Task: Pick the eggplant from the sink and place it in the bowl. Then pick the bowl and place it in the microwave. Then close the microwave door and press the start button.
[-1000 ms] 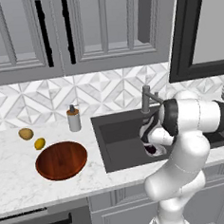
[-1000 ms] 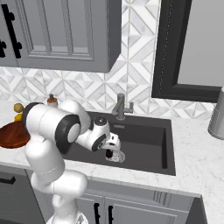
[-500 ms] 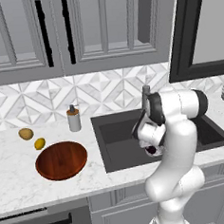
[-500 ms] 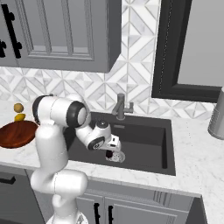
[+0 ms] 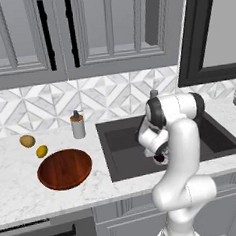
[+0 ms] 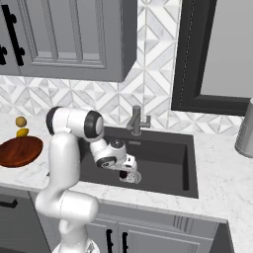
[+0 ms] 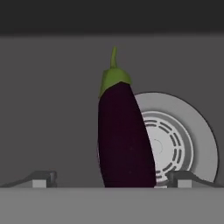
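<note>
Purple eggplant (image 7: 124,133) between open pincer (image 7: 111,179) tips; arm lowered further into sink (image 6: 170,155).

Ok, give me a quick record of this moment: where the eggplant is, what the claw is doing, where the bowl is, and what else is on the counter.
eggplant: lying on the sink floor, partly over the drain, stem pointing away from the claw
sink: dark basin, faucet at the back
claw: open, low in the sink, one fingertip on each side of the eggplant, not gripping
bowl: on the counter left of the sink, nothing in it
counter extras: lemon and potato behind the bowl, soap bottle by the wall
</note>
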Tool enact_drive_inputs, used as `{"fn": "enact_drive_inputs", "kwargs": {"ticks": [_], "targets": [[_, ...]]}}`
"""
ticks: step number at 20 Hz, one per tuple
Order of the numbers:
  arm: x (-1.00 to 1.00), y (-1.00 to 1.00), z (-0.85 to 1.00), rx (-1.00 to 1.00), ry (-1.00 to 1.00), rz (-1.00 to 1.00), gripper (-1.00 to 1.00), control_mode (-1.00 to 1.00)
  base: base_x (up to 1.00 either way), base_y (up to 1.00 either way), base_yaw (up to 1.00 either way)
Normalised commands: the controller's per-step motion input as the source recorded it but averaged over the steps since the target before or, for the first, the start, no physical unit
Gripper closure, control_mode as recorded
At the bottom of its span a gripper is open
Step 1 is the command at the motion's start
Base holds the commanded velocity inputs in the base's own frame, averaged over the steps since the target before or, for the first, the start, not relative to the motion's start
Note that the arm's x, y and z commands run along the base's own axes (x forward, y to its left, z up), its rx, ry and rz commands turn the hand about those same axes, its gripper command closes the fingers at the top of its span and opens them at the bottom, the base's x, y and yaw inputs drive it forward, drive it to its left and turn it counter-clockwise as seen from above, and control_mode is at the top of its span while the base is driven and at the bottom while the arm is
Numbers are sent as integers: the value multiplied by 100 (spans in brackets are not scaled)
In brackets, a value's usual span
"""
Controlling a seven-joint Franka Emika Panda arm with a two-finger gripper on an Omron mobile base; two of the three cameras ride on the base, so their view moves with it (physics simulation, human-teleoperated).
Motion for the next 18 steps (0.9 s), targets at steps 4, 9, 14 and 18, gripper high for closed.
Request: {"fn": "enact_drive_inputs", "kwargs": {"ticks": [4,9,14,18], "targets": [[22,0,-29,0,0,0,-100,-100,0,0,0],[22,0,-27,0,0,0,100,-100,0,0,0],[3,9,-7,0,0,0,100,-100,0,0,0],[-14,30,8,0,-3,0,100,-100,0,0,0]]}}
